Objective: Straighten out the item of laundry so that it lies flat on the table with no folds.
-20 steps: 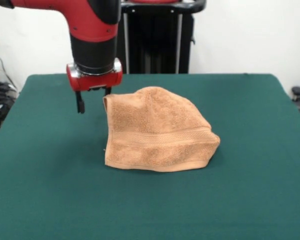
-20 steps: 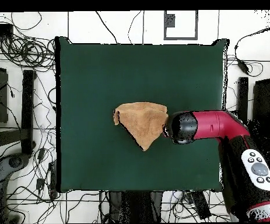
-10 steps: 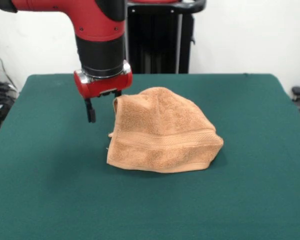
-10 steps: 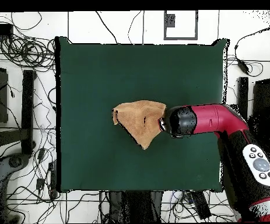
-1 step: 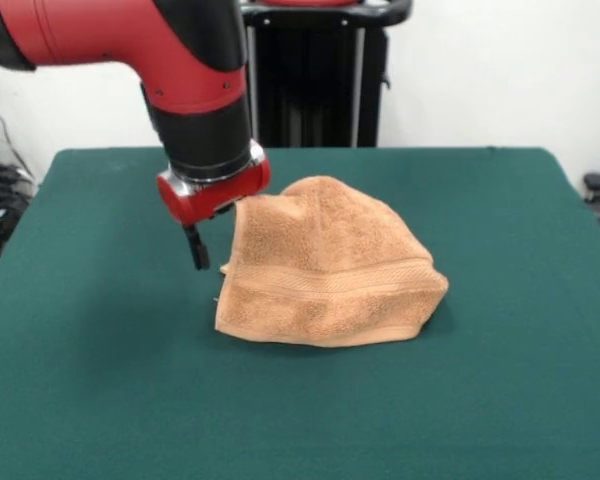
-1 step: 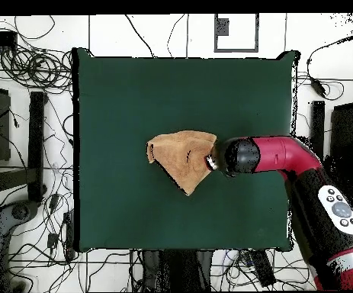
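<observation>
The item of laundry (image 5: 330, 265), an orange-tan towel, lies bunched and folded over itself in a hump near the middle of the green table (image 5: 510, 380). A woven band runs across its front face. My gripper (image 5: 216, 240) is low at the towel's upper left edge, open. One dark finger (image 5: 198, 250) stands just outside the cloth, and the other is hidden behind the raised edge. In the overhead view the towel (image 6: 181, 156) is a rough triangle, with the gripper (image 6: 212, 160) at its right corner and the table (image 6: 118, 99) all around it.
The red arm (image 6: 274, 156) reaches in over the table's right side in the overhead view. Cables and stands (image 6: 27, 152) lie on the floor around the table. A black stand (image 5: 315, 80) rises behind the far edge.
My gripper has come down and moved toward the towel, so its edge now sits between the fingers. The towel's raised left edge has shifted slightly with it.
</observation>
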`<state>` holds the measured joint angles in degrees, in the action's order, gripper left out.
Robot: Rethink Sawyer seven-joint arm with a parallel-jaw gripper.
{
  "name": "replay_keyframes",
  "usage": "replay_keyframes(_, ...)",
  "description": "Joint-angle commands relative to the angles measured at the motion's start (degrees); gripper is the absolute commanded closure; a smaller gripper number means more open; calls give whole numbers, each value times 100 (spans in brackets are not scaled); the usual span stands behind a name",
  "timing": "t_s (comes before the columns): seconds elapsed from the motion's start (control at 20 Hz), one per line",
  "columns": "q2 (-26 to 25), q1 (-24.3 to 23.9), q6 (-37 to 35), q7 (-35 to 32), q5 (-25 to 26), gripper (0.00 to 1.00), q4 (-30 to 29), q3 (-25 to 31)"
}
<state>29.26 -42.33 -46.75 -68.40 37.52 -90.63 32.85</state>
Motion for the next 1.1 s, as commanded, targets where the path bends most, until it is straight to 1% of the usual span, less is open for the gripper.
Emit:
replay_keyframes(0.05,-389,240,-129,1608,437,0,121,530)
replay_keyframes(0.45,-710,120,-815,2056,122,0,203,679)
replay_keyframes(0.55,-818,132,-851,1965,112,0,274,625)
replay_keyframes(0.65,-816,62,-910,1836,90,0,381,531)
replay_keyframes(0.85,-998,94,-1130,1874,187,0,622,395)
replay_keyframes(0.9,-1013,16,-1106,1879,243,0,537,332)
replay_keyframes(1.1,-1018,68,-1187,1671,317,0,601,200)
